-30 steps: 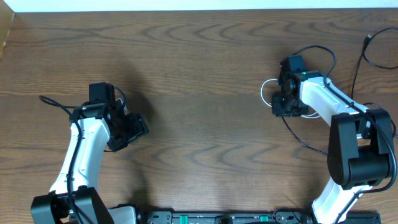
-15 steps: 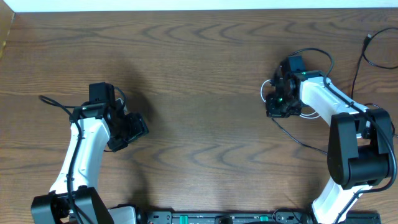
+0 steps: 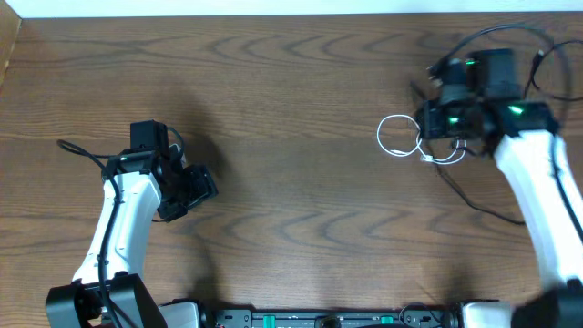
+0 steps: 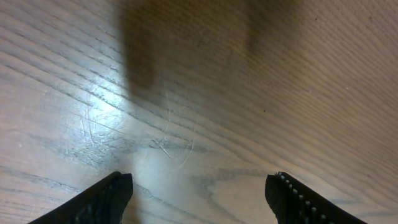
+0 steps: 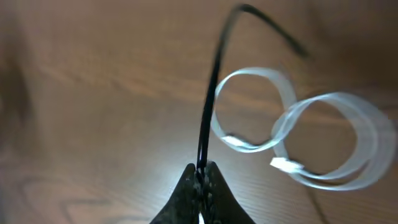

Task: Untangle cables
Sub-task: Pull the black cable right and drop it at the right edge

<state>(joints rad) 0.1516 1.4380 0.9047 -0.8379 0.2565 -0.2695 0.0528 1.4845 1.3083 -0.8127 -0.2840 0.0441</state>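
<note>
Cables sit on my right: a black cable (image 5: 210, 106) is clamped in the closed jaws of the right gripper (image 5: 200, 173), and the white cable (image 5: 255, 72) lies just beyond in two loose loops on the table (image 3: 291, 91). Well across, the left gripper (image 4: 199, 190) hangs spread and empty. I judge the untangling well under way, strands not yet laid apart.

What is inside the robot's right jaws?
A thin black cable, pinched between the shut right jaws. Beyond it shows a looped white cable, not in the grip. The pinched stretch itself is in view.
</note>
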